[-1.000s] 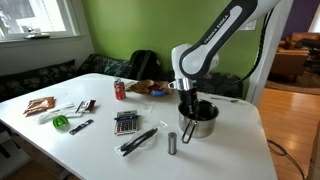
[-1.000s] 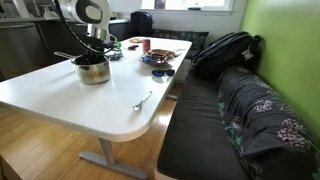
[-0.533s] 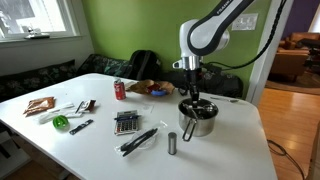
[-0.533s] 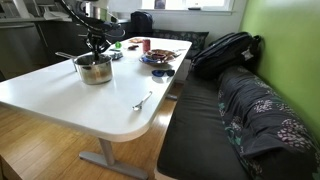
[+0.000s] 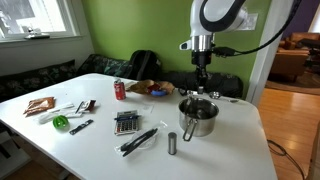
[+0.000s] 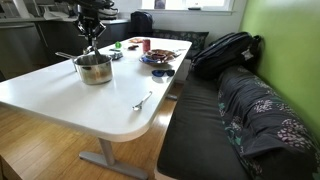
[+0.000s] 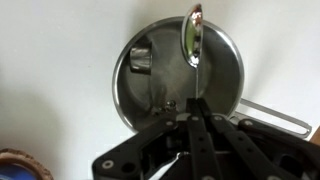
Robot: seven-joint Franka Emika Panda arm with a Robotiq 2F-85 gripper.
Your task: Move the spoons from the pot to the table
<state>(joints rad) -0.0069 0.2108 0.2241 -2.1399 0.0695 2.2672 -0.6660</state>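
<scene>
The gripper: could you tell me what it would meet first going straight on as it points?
Likely the pot directly below: the gripper, shut on a spoon, points down into it, spoon leading; depth is unclear.

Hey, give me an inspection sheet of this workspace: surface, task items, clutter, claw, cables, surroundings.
Surface: white table, crowded at one end.
Job's things: pot upright on the table; one spoon hanging over the pot, held by the claw; second spoon lying on the table, apart from the pot.
Clutter: red can, calculator, black utensils, grey cylinder.
Grippers: claw shut on the spoon's handle, raised above the pot.
Cables: one along the arm, another on the floor.
Surroundings: green wall; backpack on a bench.
</scene>
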